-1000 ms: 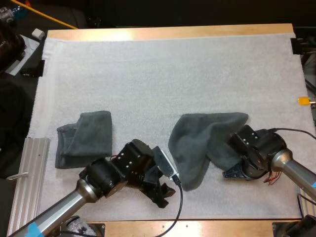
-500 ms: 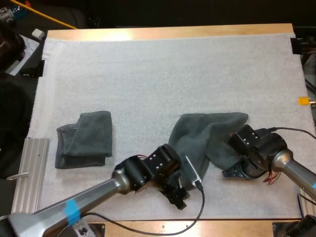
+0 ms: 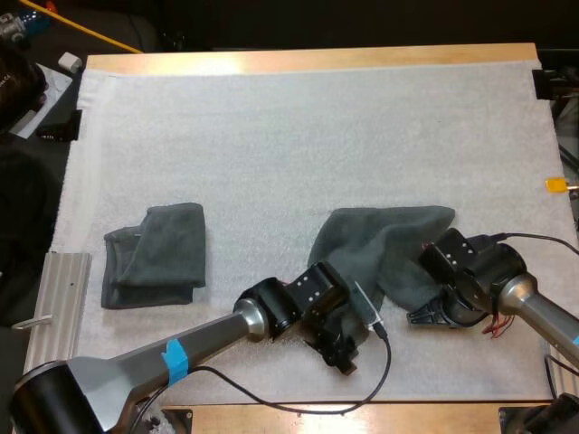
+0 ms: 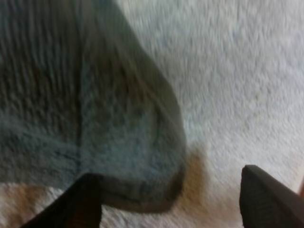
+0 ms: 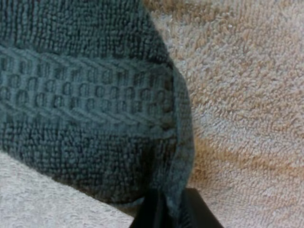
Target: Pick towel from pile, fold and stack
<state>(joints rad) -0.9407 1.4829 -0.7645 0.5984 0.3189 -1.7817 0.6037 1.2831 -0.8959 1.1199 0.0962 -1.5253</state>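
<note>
**Left gripper at the second corner**

The loose towel lies spread near the mat's near edge, right of the middle. My right gripper is clamped on the towel's right corner. The right wrist view shows the hem pinched between its closed fingers. My left gripper sits at the towel's near-left corner, fingers wide apart and holding nothing, with that corner lying flat on the mat between them.

I judge the step to be taking both corners before the fold. Next, the left gripper must drop and close on the hem.

The high view adds the folded towel by the mat's left edge, well apart. The wrist views give the grips, which the arms hide from above.
</note>
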